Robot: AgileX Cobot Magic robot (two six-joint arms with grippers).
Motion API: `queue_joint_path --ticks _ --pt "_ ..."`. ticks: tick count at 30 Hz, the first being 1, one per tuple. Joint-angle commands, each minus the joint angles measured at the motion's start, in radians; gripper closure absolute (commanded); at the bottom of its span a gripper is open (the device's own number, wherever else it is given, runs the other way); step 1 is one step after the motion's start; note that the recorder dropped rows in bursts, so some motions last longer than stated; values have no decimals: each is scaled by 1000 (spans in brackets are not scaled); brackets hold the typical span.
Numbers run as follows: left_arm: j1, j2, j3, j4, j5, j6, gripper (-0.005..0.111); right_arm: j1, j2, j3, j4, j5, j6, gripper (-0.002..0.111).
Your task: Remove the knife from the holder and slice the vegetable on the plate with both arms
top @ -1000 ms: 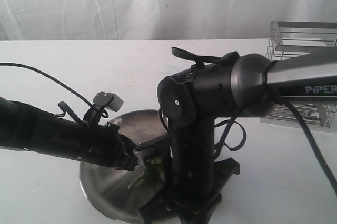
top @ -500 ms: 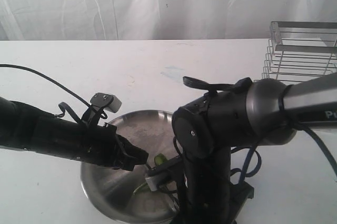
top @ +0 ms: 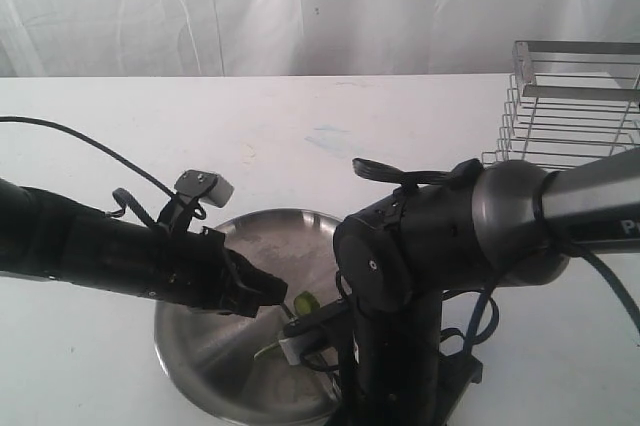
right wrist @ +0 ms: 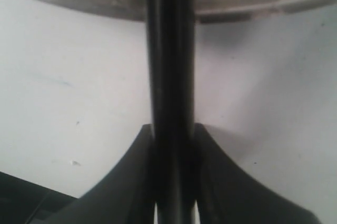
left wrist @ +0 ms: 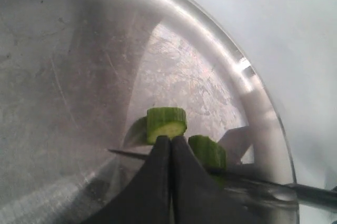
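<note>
In the exterior view the plate (top: 200, 346) sits on the white table (top: 150, 126), with the holder (top: 570, 106) well apart at the far right. The left gripper (top: 268, 291) reaches over the plate to the green vegetable (top: 303, 303). The right arm (top: 420, 246) stands in front and hides its own tool and whatever it carries.

The left wrist view shows the left gripper (left wrist: 171, 140) with its jaws together, tips down at the vegetable and nothing pinched between them. Here two pieces of the vegetable show in the plate — a cut round (left wrist: 166, 123) and a second chunk (left wrist: 208, 153) — and the exterior view shows a long pale-green piece apart from them. The knife (left wrist: 310, 195) lies low across the plate, its thin edge running just beside the fingertips.

Only the right wrist view makes the grip plain: the right gripper (right wrist: 171, 129) is clamped on the knife's black handle (right wrist: 171, 50). No vegetable shows there.

The blade works very near the left fingertips, so a stroke that drifts sideways would likely strike them. Closed tips only press down, so a round piece may roll or skid under the cut. If the blade jams, the handle could twist in the clamp.
</note>
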Motion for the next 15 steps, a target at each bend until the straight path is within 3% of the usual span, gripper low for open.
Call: queue_joint_path --ticks 1,15 --pt "-5 -4 -24 -21 45 -4 107 2 -9 5 6 -9 2 108" --pt "-5 148 -31 -21 -27 -4 107 2 -9 5 17 -9 2 108"
